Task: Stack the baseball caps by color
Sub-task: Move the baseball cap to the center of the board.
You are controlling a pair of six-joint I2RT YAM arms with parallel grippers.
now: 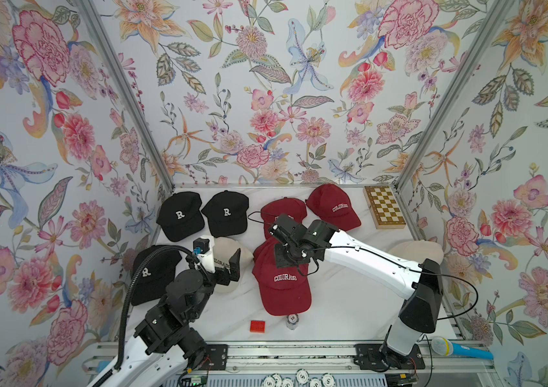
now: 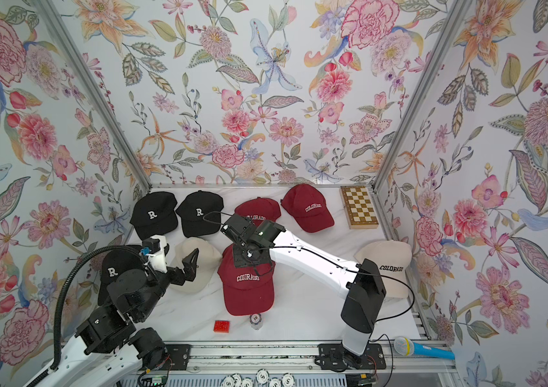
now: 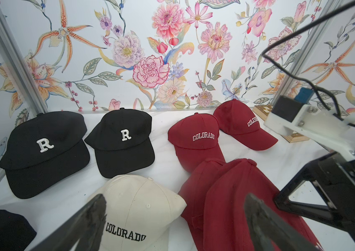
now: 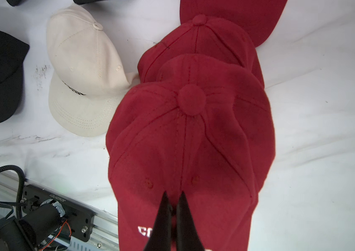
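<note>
Two black caps lie at the back left, and a third black cap sits near my left arm. At the back are two dark red caps. In the middle, my right gripper is shut on the front panel of a dark red cap, which overlaps another red cap. My left gripper hangs open over a cream cap. A second cream cap lies at the right, behind the right arm.
A chessboard lies in the back right corner. A small red block and a poker chip stack sit by the front edge. A blue microphone and loose chips lie on the front rail.
</note>
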